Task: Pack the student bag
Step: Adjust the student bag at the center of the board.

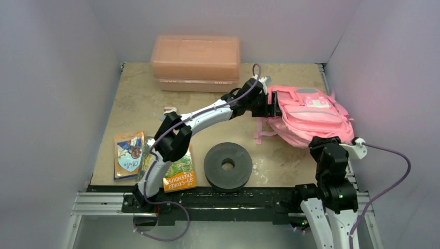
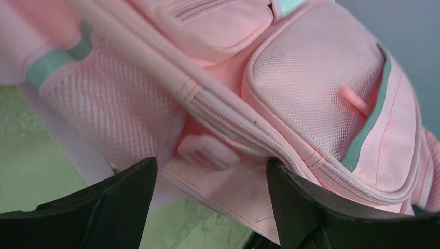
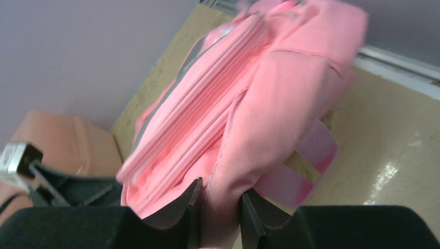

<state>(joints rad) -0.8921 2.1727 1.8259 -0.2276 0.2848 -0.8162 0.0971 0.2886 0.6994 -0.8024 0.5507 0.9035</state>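
Note:
The student bag (image 1: 310, 115), bright pink with grey trim, lies at the back right of the table, a strap trailing left. My left gripper (image 1: 269, 105) reaches to its left end. In the left wrist view that gripper (image 2: 210, 174) stands open, its fingers (image 2: 119, 202) wide apart on either side of the bag's (image 2: 311, 78) lower hem and zip. My right gripper (image 1: 320, 141) is at the bag's near edge. In the right wrist view it (image 3: 220, 205) is slightly open around a fold of the bag's (image 3: 270, 104) fabric, which fills the gap between the jaws.
A rigid salmon-pink box (image 1: 196, 62) stands at the back centre. A black ring-shaped disc (image 1: 228, 166) sits near the front middle. Three flat printed books or packets (image 1: 129, 154) (image 1: 179, 174) lie front left, partly under the left arm. Walls close in on three sides.

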